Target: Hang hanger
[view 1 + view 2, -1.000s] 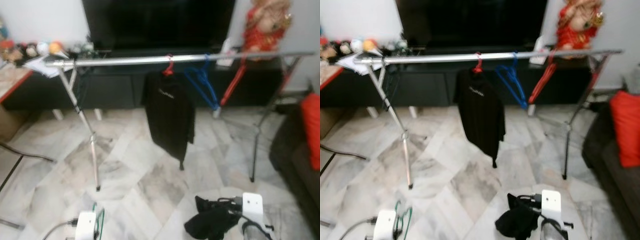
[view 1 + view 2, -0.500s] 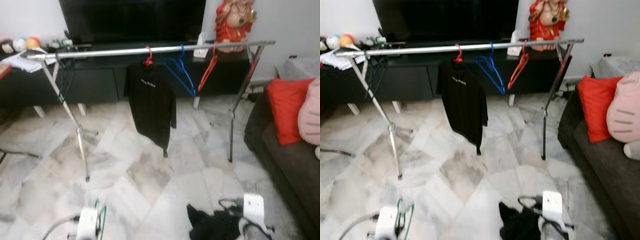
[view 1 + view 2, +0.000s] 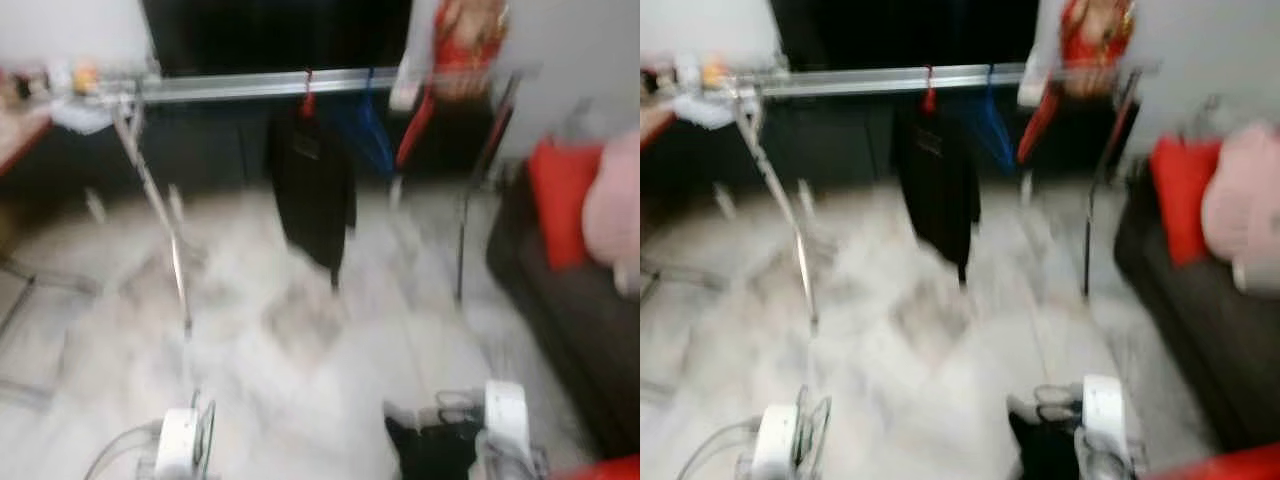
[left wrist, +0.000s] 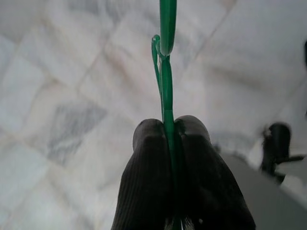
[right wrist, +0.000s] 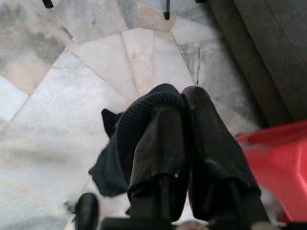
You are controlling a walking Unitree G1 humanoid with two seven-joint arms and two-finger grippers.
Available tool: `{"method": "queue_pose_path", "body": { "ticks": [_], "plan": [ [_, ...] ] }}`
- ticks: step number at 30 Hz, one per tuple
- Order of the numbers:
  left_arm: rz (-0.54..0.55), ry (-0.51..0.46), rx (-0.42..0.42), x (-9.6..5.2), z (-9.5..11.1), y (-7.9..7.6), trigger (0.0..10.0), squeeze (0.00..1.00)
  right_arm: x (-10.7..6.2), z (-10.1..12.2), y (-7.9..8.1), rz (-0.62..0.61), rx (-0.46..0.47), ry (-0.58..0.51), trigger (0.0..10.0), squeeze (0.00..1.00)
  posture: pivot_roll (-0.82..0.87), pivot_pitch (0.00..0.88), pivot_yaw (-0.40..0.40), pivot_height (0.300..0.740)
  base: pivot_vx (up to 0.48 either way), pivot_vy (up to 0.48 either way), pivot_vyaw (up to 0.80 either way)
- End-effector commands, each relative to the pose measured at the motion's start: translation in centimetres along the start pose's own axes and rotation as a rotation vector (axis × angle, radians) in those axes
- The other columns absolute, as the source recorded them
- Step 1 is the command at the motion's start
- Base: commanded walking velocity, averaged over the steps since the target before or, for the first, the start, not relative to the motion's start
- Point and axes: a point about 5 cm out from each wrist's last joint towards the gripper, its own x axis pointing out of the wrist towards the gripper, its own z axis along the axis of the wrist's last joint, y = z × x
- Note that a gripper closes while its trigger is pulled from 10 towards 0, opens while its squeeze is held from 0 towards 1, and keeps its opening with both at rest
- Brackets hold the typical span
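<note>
Low over the marble floor (image 3: 300,400), the left gripper (image 4: 169,132) pinches a green hanger (image 4: 165,72) between its fingers, while the right gripper (image 5: 184,103) clamps a black garment (image 5: 112,158). Ahead, blurred, a silver clothes rail (image 3: 250,85) carries a black shirt (image 3: 312,195).

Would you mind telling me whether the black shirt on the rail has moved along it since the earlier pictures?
No. The black shirt hangs left of the blue hanger on the rail, as before; only the camera has moved.
</note>
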Motion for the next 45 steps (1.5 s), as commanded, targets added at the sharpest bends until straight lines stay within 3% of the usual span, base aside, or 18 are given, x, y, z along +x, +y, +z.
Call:
{"method": "queue_pose_path", "body": {
  "ticks": [1, 15, 21, 28, 30, 38, 42, 45],
  "plan": [
    [-0.005, -0.003, 0.020, 0.1, 0.3, -0.1, 10.0, 0.00, 0.2, 0.6, -0.4, -0.007, 0.003, -0.022, 10.0, 0.00, -0.05, 0.000, -0.025, 0.740, -0.281, 0.000, 0.00],
    [-0.008, -0.013, 0.015, 0.2, 0.6, -0.2, 10.0, 0.00, 0.5, 1.4, 0.2, 0.027, 0.019, -0.041, 10.0, 0.00, -0.05, 0.000, -0.022, 0.740, -0.260, 0.000, 0.00],
    [-0.011, -0.024, 0.017, 0.3, 1.0, -0.2, 10.0, 0.00, 0.9, 2.7, 0.5, 0.043, 0.033, -0.081, 10.0, 0.00, -0.05, 0.003, -0.019, 0.740, 0.000, 0.000, 0.00],
    [-0.059, -0.089, 0.025, 0.6, 2.9, -0.4, 10.0, 0.00, 1.6, 5.4, 1.0, 0.094, 0.015, -0.169, 10.0, 0.00, -0.05, 0.009, -0.016, 0.740, 0.000, 0.000, 0.00],
    [-0.123, -0.143, 0.060, 0.7, 4.1, -0.6, 10.0, 0.00, 1.9, 6.8, 1.1, 0.114, 0.003, -0.209, 10.0, 0.00, -0.06, 0.010, -0.014, 0.740, 0.000, 0.000, 0.00],
    [-0.279, -0.322, 0.148, 0.6, 8.6, -1.2, 10.0, 0.00, 2.3, 8.8, 1.9, 0.168, -0.031, -0.246, 10.0, 0.00, -0.05, 0.007, -0.015, 0.740, 0.000, 0.000, 0.00],
    [-0.365, -0.443, 0.187, 0.2, 12.2, -1.6, 10.0, 0.00, 2.9, 10.9, 1.9, 0.153, -0.110, -0.246, 10.0, 0.00, -0.04, 0.007, -0.010, 0.740, 0.000, 0.000, 0.00],
    [-0.417, -0.479, 0.223, -0.2, 13.4, -1.9, 10.0, 0.00, 3.2, 12.0, 1.9, 0.151, -0.135, -0.246, 10.0, 0.00, -0.04, 0.004, -0.007, 0.740, 0.000, 0.000, 0.00]
  ]
}}
